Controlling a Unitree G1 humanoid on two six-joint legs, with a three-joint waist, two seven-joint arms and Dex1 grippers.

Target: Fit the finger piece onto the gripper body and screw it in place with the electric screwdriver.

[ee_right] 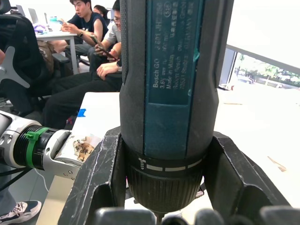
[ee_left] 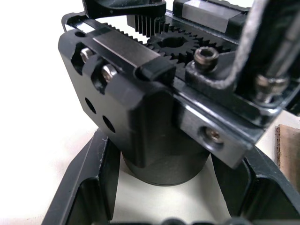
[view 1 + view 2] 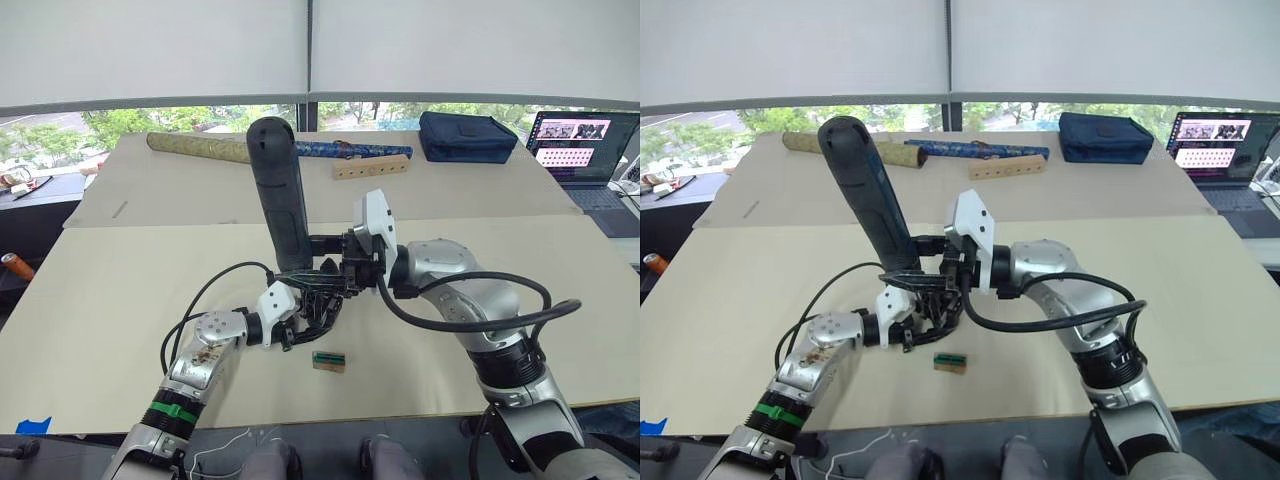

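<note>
Black gripper body [image 2: 140, 117] sits pinched in the left gripper [image 3: 300, 322] above the table; the right gripper [image 3: 335, 262] clamps the electric screwdriver [image 3: 280, 195] upright. Screwing seems underway; next needs steady downward bit pressure.

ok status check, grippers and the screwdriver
Left gripper shut on gripper body. Right gripper shut on electric screwdriver, upright over it. Small green-and-tan block lies nearby.

Black electric screwdriver [image 1: 171, 93] with a teal label panel, black gripper body [image 2: 140, 108], green-and-tan block [image 3: 328, 361] on the beige surface [image 3: 120, 300]
</note>
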